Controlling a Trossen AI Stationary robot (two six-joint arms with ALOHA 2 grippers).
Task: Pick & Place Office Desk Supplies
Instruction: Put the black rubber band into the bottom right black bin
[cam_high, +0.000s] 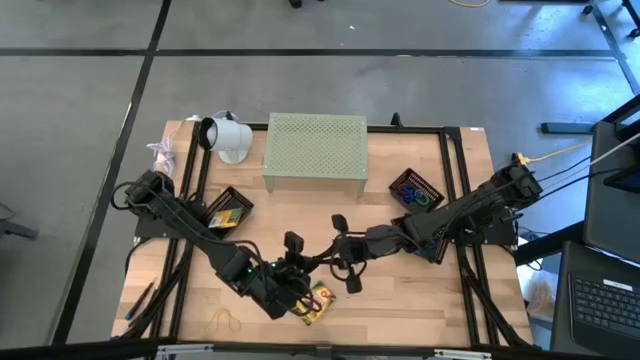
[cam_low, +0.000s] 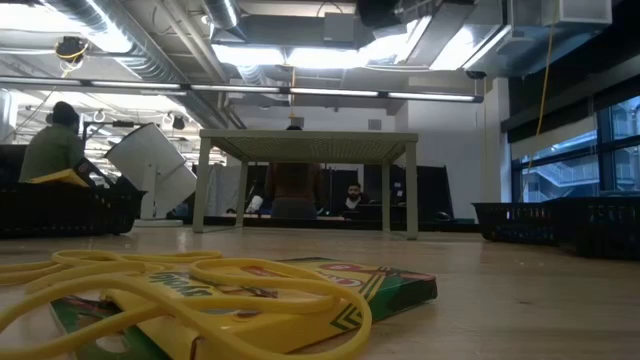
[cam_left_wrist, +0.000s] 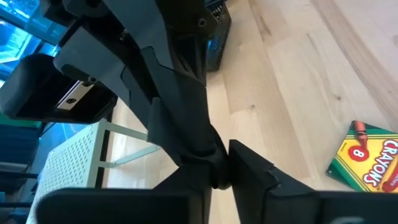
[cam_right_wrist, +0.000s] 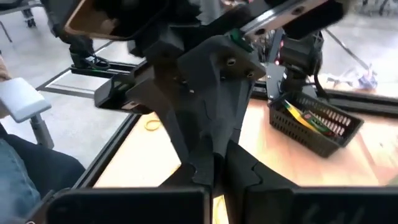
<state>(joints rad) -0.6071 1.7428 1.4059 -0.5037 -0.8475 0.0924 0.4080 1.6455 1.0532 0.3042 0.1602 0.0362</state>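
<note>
Both arms meet above the table's near middle. My left gripper (cam_high: 300, 263) and my right gripper (cam_high: 332, 262) stand tip to tip, clear of the table. In the right wrist view my right gripper (cam_right_wrist: 221, 171) is shut, with the left arm's dark hand right in front of it. In the left wrist view my left gripper (cam_left_wrist: 222, 180) has the right arm's hand reaching down to it. Any item between them is hidden in the dark parts. A yellow-green crayon box (cam_high: 318, 300) lies flat on the table just below them. A tan rubber band (cam_high: 225, 320) lies near the front left. My right gripper is shut and comes level from the table's right side at the left gripper's tip (cam_right_wrist: 214, 155). Both hands are dark there. I cannot tell whether it touches the left gripper or has anything between its fingers.
A black mesh tray (cam_high: 228, 208) with crayon boxes stands at the left, and another tray (cam_high: 415, 190) with coloured clip rings at the right. The pale green perforated stand (cam_high: 315, 150) is at the back, beside a white lamp-like object (cam_high: 228, 137). In the low view, rubber bands (cam_low: 200, 290) lie in front of the crayon box (cam_low: 380, 285).
</note>
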